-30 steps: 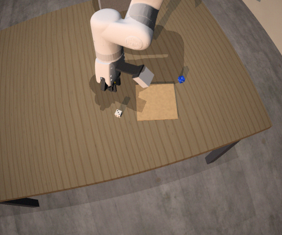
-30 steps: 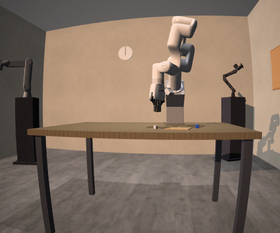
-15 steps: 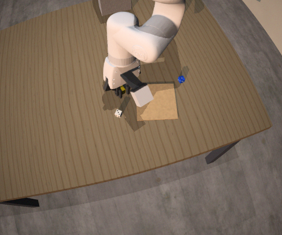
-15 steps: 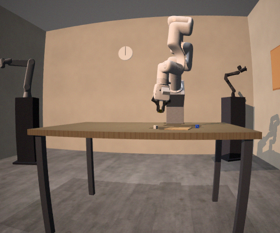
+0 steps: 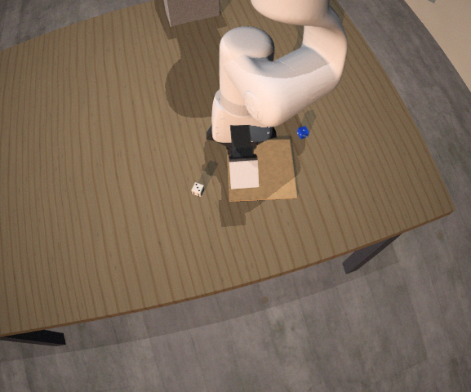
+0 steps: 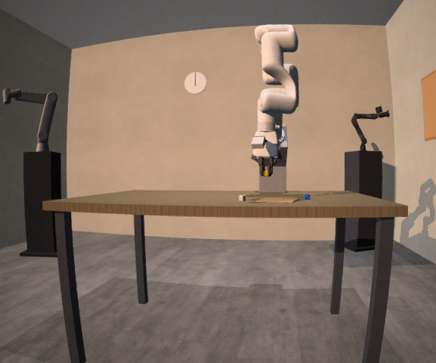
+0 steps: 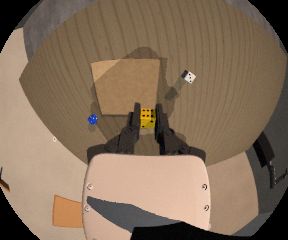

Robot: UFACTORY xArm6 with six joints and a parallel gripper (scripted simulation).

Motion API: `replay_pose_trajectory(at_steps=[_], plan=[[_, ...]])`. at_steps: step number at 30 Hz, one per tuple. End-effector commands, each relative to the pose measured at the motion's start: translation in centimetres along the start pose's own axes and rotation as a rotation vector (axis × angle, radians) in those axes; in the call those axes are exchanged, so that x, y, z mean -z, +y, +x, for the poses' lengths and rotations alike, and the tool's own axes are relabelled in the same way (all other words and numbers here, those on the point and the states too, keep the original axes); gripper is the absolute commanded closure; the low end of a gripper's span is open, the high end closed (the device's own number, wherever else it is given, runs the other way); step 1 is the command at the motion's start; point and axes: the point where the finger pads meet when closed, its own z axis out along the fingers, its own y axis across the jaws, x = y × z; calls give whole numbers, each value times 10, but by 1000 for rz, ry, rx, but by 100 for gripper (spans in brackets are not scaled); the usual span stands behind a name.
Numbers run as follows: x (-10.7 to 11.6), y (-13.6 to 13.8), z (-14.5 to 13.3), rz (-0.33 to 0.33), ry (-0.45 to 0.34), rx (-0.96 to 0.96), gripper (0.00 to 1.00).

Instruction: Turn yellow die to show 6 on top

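Note:
My gripper (image 7: 147,111) is shut on the yellow die (image 7: 147,116) and holds it in the air above the table. From the side, the die (image 6: 265,172) hangs between the fingers well above the tan mat (image 6: 276,200). From above, the arm hides the die and the fingers over the left part of the mat (image 5: 268,172). The white die (image 5: 197,189) lies on the table left of the mat and shows three pips on top. The blue die (image 5: 303,132) lies on the table beside the mat's far right corner.
The arm's grey base block (image 6: 272,178) stands at the back of the table behind the mat. The table's front edge (image 5: 227,295) curves below the mat.

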Motion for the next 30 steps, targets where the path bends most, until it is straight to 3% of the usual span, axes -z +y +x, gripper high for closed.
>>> replay_pose_trajectory(at_steps=[1, 6, 18, 25, 27, 30], plan=[[1, -21, 0, -4, -18, -134, 85], [3, -40, 0, 19, -41, -230, 85], [2, -42, -2, 25, -18, -233, 85], [2, -39, -2, 5, 94, -234, 85], [2, -39, -2, 5, 94, -234, 85], [2, -39, -4, -12, 225, -234, 85]])
